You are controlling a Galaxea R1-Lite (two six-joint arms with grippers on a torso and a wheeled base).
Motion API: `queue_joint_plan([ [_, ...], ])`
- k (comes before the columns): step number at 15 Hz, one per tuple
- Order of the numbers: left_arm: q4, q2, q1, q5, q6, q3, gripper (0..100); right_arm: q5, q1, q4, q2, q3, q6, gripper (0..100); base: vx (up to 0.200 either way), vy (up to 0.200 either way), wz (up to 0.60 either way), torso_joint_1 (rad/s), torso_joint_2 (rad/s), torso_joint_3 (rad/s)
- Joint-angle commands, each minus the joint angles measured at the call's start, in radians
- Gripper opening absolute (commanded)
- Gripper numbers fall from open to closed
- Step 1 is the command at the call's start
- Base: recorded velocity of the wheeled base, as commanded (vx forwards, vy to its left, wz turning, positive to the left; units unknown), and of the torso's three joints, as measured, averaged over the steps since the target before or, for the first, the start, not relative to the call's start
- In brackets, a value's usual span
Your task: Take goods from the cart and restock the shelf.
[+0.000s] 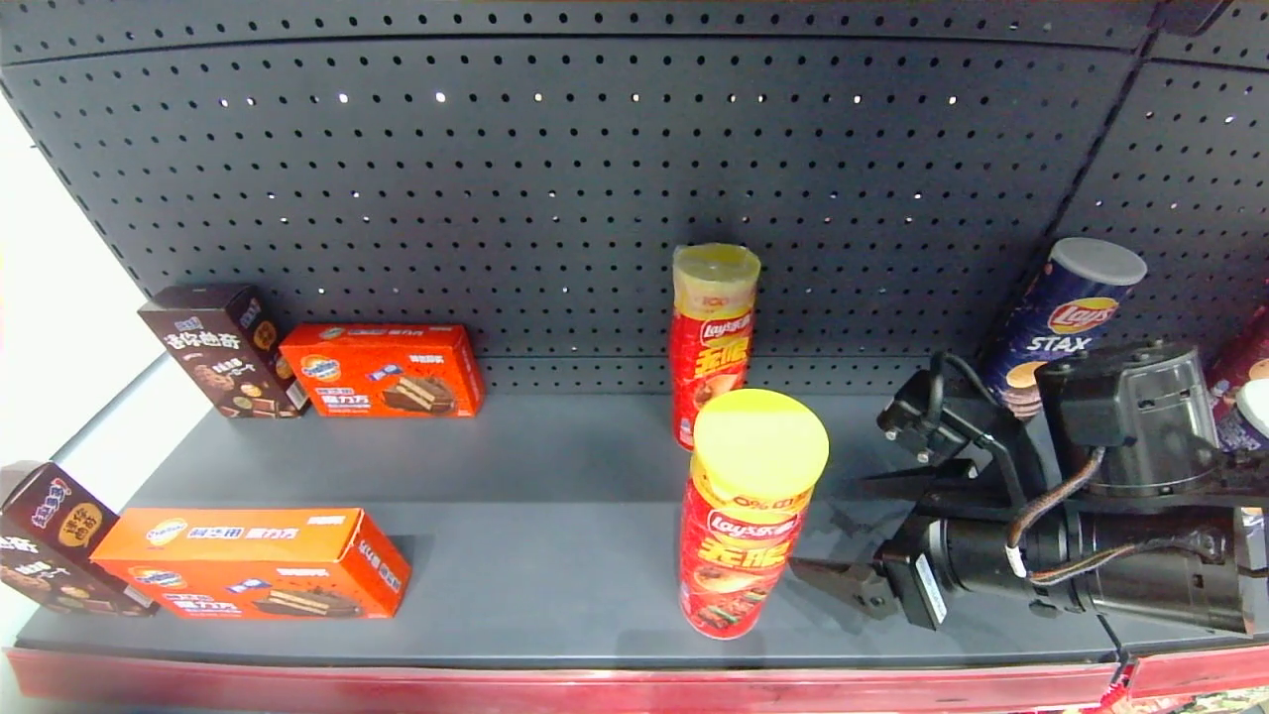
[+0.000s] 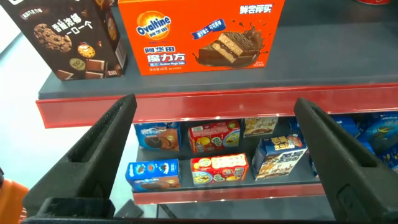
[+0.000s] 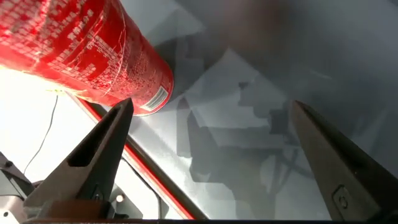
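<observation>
Two red chip cans with yellow lids stand upright on the grey shelf: the front can near the shelf's edge, the back can against the pegboard. My right gripper lies low over the shelf just right of the front can, open, nothing between its fingers. In the right wrist view the front can sits beside one finger, outside the right gripper. My left gripper is open and holds nothing, in front of the shelf's red front strip.
A dark blue can leans at the back right, behind my right arm. Orange boxes and brown cookie boxes occupy the shelf's left side. A lower shelf holds several small boxes.
</observation>
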State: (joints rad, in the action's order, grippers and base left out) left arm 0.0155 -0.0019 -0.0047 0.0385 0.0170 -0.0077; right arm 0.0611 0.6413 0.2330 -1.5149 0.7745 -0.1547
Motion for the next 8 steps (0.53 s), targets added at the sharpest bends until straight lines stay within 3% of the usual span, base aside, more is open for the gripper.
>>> queue_joint_plan([
  [1, 0.0, 0.002, 0.0, 0.0, 0.0, 0.0, 100, 0.0, 0.001, 0.0, -0.016, 0.014, 0.0, 100, 0.0, 0.0, 0.0, 0.0, 0.0, 0.0],
  [8, 0.0, 0.002, 0.0, 0.0, 0.0, 0.0, 100, 0.0, 0.006, 0.0, -0.022, 0.017, 0.001, 100, 0.0, 0.0, 0.0, 0.0, 0.0, 0.0],
])
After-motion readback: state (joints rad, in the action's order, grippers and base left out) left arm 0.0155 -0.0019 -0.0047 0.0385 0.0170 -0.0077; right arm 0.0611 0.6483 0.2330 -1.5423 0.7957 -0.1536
